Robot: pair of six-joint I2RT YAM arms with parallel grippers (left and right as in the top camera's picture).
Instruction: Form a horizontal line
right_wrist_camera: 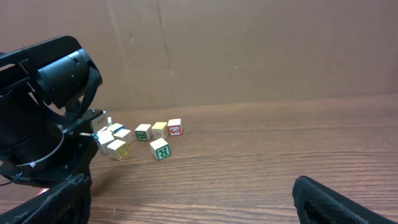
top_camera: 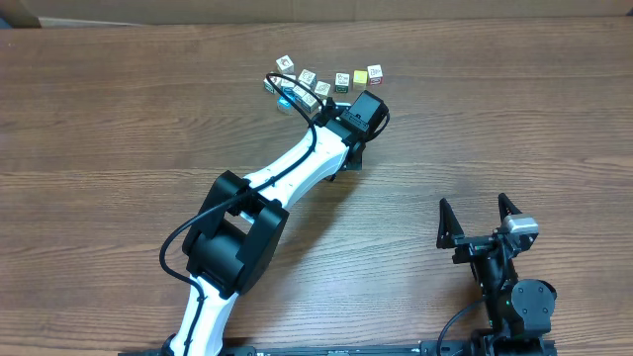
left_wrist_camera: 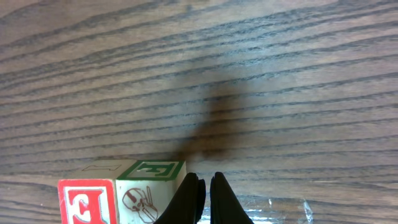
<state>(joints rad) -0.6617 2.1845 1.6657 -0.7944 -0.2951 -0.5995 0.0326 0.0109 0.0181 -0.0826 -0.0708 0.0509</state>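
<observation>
Sits at far middle of table (top_camera: 119, 119): short row of cubes (top_camera: 359, 76). Probably light, hard, slippery; best pinched across opposite flat faces. Closed on nothing at left gripper (left_wrist_camera: 206, 186); spread wide at right gripper (top_camera: 473, 203).

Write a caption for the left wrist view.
Shut left gripper beside a green-edged cube and a red-edged cube on wood table.
</observation>
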